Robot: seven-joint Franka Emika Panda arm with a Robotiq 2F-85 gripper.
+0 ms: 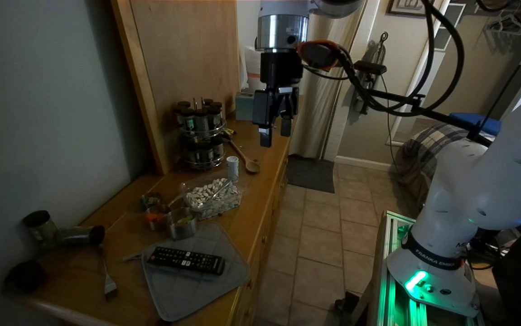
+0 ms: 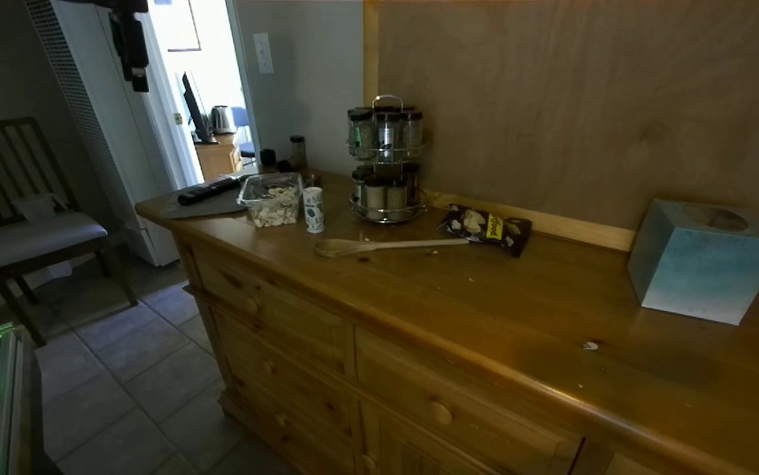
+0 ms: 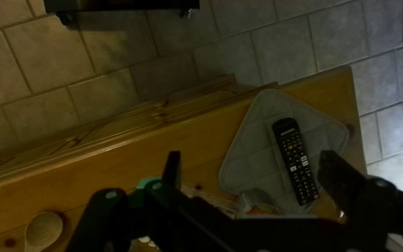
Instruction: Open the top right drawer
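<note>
Hanging higher than the counter (image 2: pixel 518 297), the gripper (image 1: pixel 275 132) (jaws parted, nothing held) appears to be at the approach step. The drawer (image 2: pixel 472 407), probably the right-hand knobbed front under the counter, looks closed; next, it seems, comes lowering to its knob (image 2: pixel 441 412).

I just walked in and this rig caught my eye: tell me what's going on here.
A Franka Panda arm is here for a drawer-opening job on the wooden dresser. Its gripper is open and holds nothing, raised above dresser-top height. In an exterior view, the upper left drawer and the drawer to its right look shut, so opening seems not yet started. The Samsung remote lies on the grey quilted pad.
</note>
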